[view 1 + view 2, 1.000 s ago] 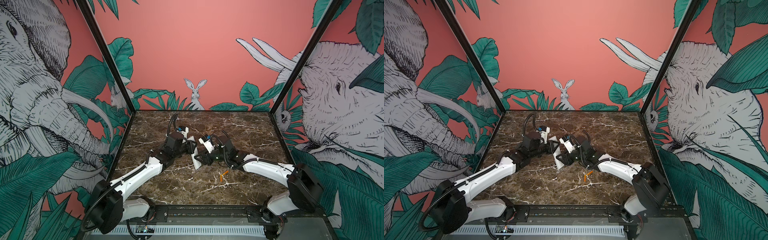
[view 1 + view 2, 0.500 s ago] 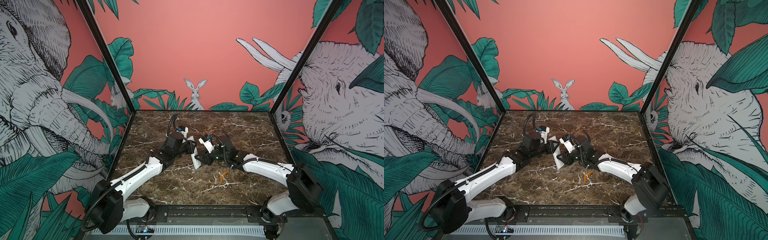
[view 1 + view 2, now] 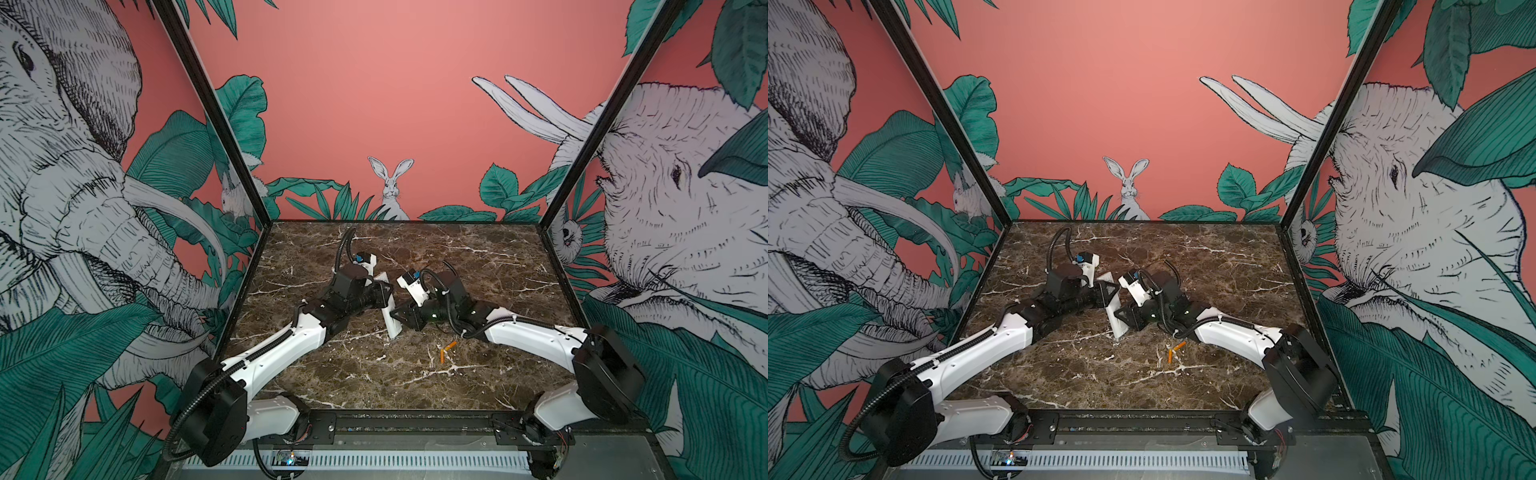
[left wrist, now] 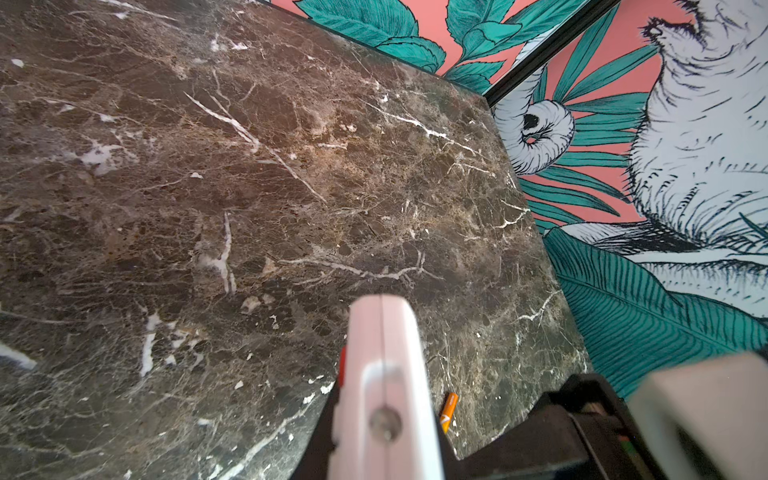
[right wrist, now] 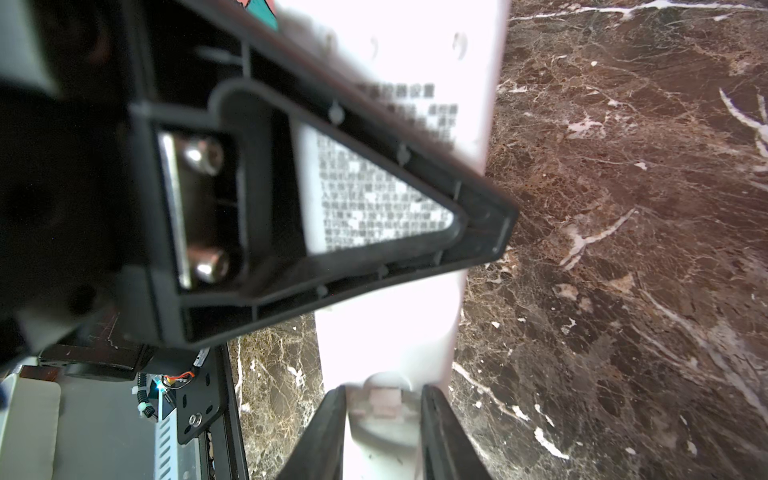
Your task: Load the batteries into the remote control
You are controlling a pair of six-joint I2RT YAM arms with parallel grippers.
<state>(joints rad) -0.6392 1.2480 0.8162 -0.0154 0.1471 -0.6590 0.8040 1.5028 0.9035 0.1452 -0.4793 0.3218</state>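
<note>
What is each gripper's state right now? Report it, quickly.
Left gripper: closed on the remote control.
Right gripper: jaws flank the remote control's end; a grip cannot be told.

My 2 arms stretch forward and inward from their bases, both held low, so that my wrists meet near the middle. My left gripper [image 3: 380,296] points toward my right side, its jaws clamped tight on the remote control [image 3: 392,323]. My right gripper [image 3: 402,318] points the opposite way, almost nose to nose with it. In the right wrist view its 2 fingers [image 5: 328,436] stand close together, 1 on each side of the remote's end; whether they squeeze it I cannot tell.
</note>
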